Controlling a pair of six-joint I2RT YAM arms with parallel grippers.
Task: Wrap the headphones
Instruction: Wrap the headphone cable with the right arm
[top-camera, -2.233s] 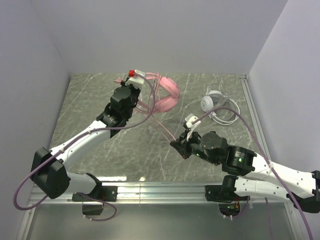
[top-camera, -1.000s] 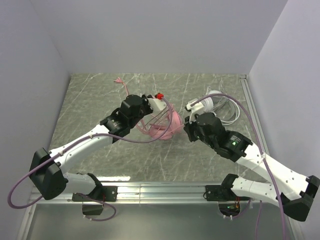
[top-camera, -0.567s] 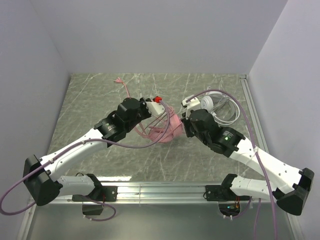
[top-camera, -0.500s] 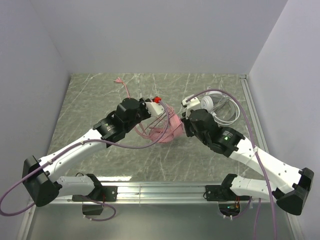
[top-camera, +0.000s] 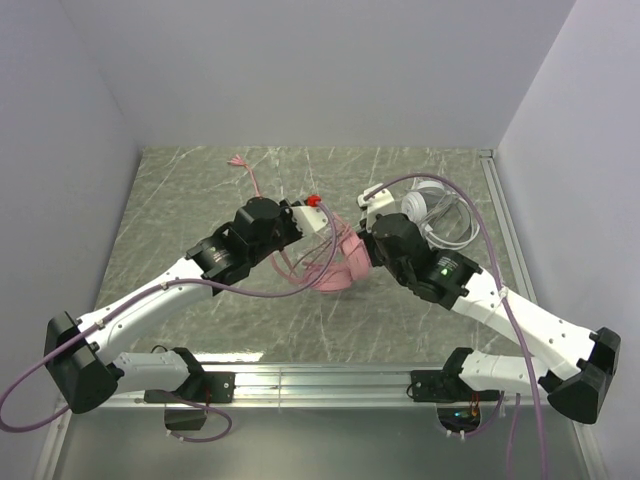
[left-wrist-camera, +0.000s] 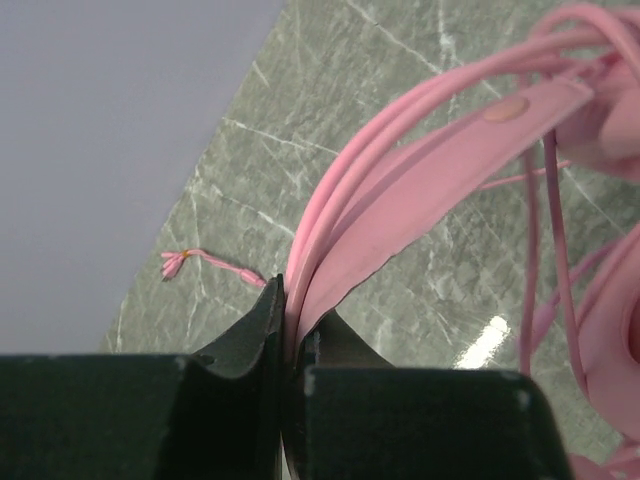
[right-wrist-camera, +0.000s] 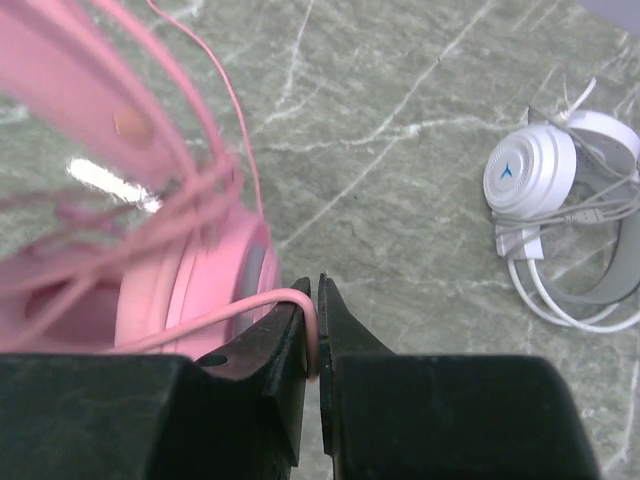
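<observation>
A grey-green marbled table (top-camera: 170, 210) sits boxed in by plain pale walls (top-camera: 300, 70), with a metal rail (top-camera: 320, 380) along its near edge where both arms are bolted. From there the two arms reach inward and meet over the middle of the table, elbows out. The pink headphones (top-camera: 340, 268) are between them. The left gripper (left-wrist-camera: 290, 312) is clamped tight on the headband, raising it. The right gripper (right-wrist-camera: 315, 300) is pinched nearly closed on a loop of the pink cord (right-wrist-camera: 235, 308) beside a pink ear cup. Further back on the right lie the white headphones (top-camera: 428, 208), flat, with their thin cord bunched beside them. At the far left the cord's plug end (top-camera: 237, 160) rests near the back wall.
</observation>
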